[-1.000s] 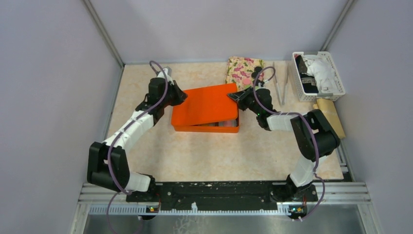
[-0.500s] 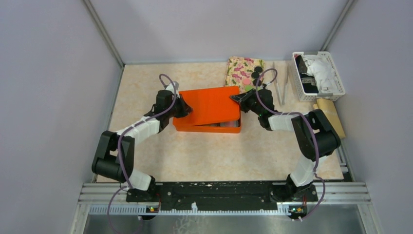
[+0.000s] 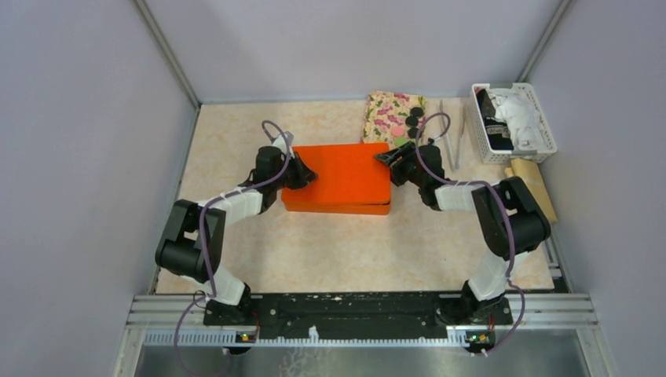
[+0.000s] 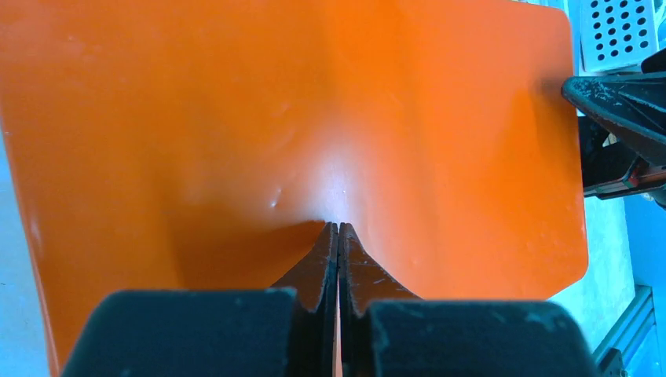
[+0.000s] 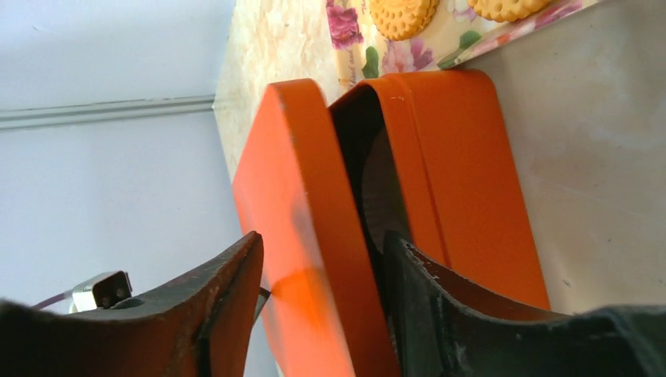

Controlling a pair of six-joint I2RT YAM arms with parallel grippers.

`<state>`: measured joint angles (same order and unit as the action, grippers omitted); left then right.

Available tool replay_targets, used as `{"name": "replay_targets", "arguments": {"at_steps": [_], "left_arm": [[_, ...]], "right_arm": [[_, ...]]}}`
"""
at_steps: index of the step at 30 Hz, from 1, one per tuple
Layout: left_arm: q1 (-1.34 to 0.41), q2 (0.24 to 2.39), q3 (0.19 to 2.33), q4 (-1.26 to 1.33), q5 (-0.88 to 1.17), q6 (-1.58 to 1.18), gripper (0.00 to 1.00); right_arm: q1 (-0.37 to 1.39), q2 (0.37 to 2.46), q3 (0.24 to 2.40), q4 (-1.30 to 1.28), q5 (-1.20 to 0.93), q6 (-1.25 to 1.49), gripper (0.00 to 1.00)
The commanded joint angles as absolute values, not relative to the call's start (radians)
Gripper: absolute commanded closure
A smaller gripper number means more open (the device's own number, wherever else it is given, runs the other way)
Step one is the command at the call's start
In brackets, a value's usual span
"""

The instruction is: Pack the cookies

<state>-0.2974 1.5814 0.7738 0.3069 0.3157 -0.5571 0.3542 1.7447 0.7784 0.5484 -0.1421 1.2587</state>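
An orange box with its orange lid lies mid-table. My left gripper is shut, and its tips press on the lid's top. My right gripper is at the lid's right edge. In the right wrist view its jaws stand open on either side of the lid's rim, which sits slightly ajar over the box base. Two tan round cookies lie on a floral cloth. From above the cloth shows dark, pink and green discs. Any cookies inside the box are hidden.
A white perforated basket with cloths stands at the back right. Metal tongs lie beside it, and a tan wooden piece lies in front of it. Grey walls close in the table at the left, back and right.
The lid has come down from a tilt and lies nearly flat on the box. My left gripper has moved right onto the lid's top. My right gripper has followed the lid's edge down.
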Motion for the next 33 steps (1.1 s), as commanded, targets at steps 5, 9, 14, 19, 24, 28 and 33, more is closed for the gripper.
{"name": "replay_targets", "arguments": {"at_steps": [5,9,14,19,24,28,33], "left_arm": [[-0.307,1.621,0.750,0.334,0.360,-0.561,1.00],[-0.308,1.631,0.746,0.340,0.366,-0.563,1.00],[-0.311,1.648,0.740,0.356,0.376,-0.568,1.00],[-0.317,1.666,0.739,0.371,0.382,-0.572,1.00],[-0.329,1.698,0.759,0.379,0.396,-0.575,1.00],[-0.334,1.709,0.812,0.355,0.424,-0.578,1.00],[-0.334,1.599,0.903,0.249,0.428,-0.579,1.00]], "right_arm": [[0.339,1.683,0.798,0.438,-0.062,1.189,0.34],[0.339,1.645,0.812,0.382,-0.041,1.172,0.32],[0.339,1.582,0.865,0.241,0.031,1.114,0.30],[0.337,1.513,0.928,0.080,0.133,1.052,0.27],[0.338,1.460,0.950,-0.028,0.225,1.027,0.30],[0.338,1.465,0.954,-0.050,0.242,1.010,0.41],[0.337,1.484,0.967,-0.089,0.266,0.982,0.79]]}}
